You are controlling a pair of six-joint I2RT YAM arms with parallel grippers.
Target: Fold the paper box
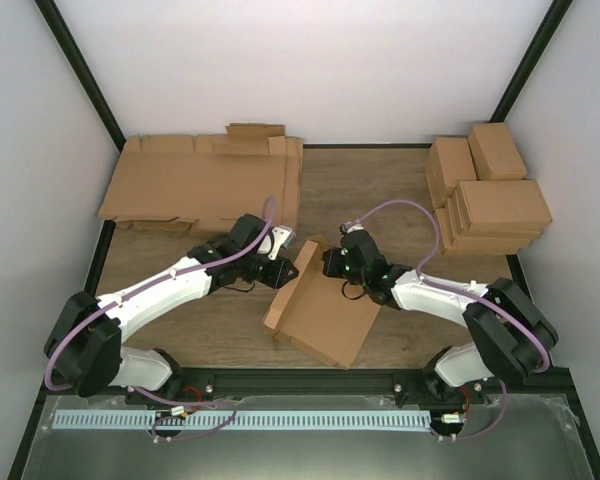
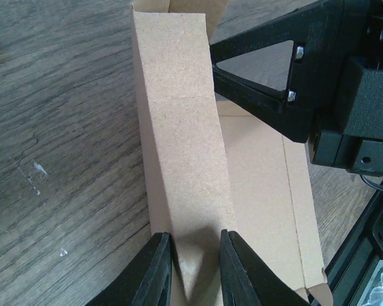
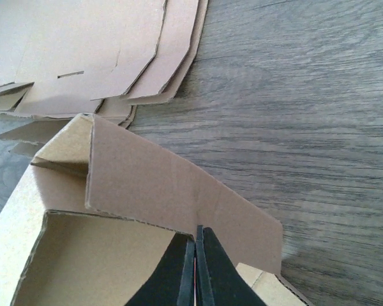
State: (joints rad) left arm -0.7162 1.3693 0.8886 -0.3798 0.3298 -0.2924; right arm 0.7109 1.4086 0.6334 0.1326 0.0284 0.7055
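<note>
- The box (image 1: 325, 315) lies at a slant in the middle of the table (image 1: 380, 185), between the two arms and close to their bases. It is half made: base flat, the long left wall turned up, a flap up at the far end.
- Its far end sits close to the sheets (image 1: 200, 185) at the far left, but it is well apart from the finished boxes (image 1: 490, 195) at the far right.
- It looks like thin brown card, so I'd judge it very light, and likely to skate over the wood if pushed from one side only.
- The panels look stiff between the creases and floppy along them. A raised wall will probably spring back unless it is pinned or tucked.
- The surface is matt and grainy, so it should not slip in the pads. A hard squeeze could dent or kink it.
- I'd take it by a raised wall, close to a crease, and brace the opposite side with the other arm.
- The left gripper (image 2: 196, 268) is nearly closed, its fingers (image 2: 156, 271) astride the doubled-over left wall and pinching it near one end.
- The right gripper (image 3: 196, 255) is fully closed, tips together against the inside of the far flap, well up off the base.
- I can't tell whether any card is caught between those tips. It looks more like a push than a hold.
</note>
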